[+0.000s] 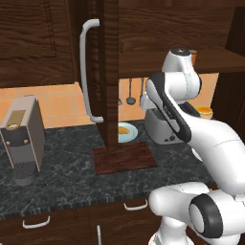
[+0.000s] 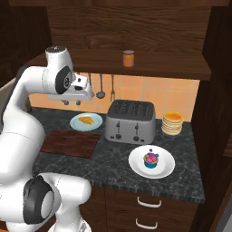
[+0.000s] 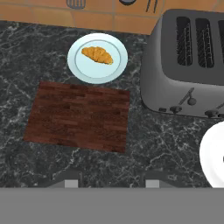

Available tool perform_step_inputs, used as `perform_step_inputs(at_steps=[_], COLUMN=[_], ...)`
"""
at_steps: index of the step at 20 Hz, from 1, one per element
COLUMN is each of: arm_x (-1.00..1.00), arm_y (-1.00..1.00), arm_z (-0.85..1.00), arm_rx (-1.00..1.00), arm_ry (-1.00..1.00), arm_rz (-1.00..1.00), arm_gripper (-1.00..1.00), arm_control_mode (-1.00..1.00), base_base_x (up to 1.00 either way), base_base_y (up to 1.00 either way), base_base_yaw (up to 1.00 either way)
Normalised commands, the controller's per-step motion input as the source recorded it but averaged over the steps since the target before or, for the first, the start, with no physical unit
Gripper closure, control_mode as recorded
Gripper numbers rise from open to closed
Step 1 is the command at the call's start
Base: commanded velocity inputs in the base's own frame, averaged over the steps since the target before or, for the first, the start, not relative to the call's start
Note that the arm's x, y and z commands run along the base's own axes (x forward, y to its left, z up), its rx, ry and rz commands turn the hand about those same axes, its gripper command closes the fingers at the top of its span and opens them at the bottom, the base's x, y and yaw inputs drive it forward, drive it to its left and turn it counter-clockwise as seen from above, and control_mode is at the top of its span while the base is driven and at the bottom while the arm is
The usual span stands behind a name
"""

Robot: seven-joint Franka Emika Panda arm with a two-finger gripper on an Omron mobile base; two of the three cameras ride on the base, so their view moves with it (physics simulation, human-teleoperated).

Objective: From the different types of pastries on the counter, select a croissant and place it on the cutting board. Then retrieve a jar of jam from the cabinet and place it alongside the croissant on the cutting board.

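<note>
Three pastries on the dark marbled counter (image 2: 108, 165), each well apart from the others. Golden croissant (image 3: 97, 55) lying on a pale blue plate (image 3: 78, 70), at 12 o'clock from the cutting board (image 3: 78, 117) in the hand view, plate rim just beside the board's far edge. Cutting board flat on the counter, bare on top, at 9 o'clock from the grey toaster (image 2: 130, 121). Pink-and-blue cupcake (image 2: 151, 160) on a white plate (image 2: 165, 170), at 5 o'clock from the toaster in the right base view. Stack of tan rounds (image 2: 172, 123) at 3 o'clock from the toaster, near the tiled wall. Jar of jam (image 2: 128, 58) upright on the inner shelf of the cabinet (image 2: 181, 68), at 12 o'clock above the toaster. Cabinet door (image 1: 107, 72) swung open, with long curved silver handle (image 1: 86, 72). Gripper (image 3: 108, 183) raised high over the counter, looking down on board and plate, fingers spread apart, holding nothing. Grey coffee machine (image 1: 23, 139) at 9 o'clock on the counter in the left base view.
</note>
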Motion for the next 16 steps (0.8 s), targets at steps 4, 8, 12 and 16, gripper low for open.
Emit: perform_step_inputs(at_steps=[4,8,12,16], arm_x=[0.01,0.01,0.29,0.23], arm_y=[0.00,0.08,0.15,0.12], arm_z=[-0.13,-0.37,-0.56,-0.54], arm_rx=[-0.02,-0.05,-0.09,-0.07], arm_ry=[-0.01,-0.03,0.00,-0.12], arm_rz=[0.05,0.17,0.18,0.18], arm_gripper=[-1.00,-1.00,-1.00,-1.00], arm_control_mode=[-1.00,-1.00,-1.00,-1.00], base_base_x=[0.00,0.00,0.00,0.00], base_base_y=[0.00,0.00,0.00,0.00], base_base_yaw=[0.00,0.00,0.00,0.00])
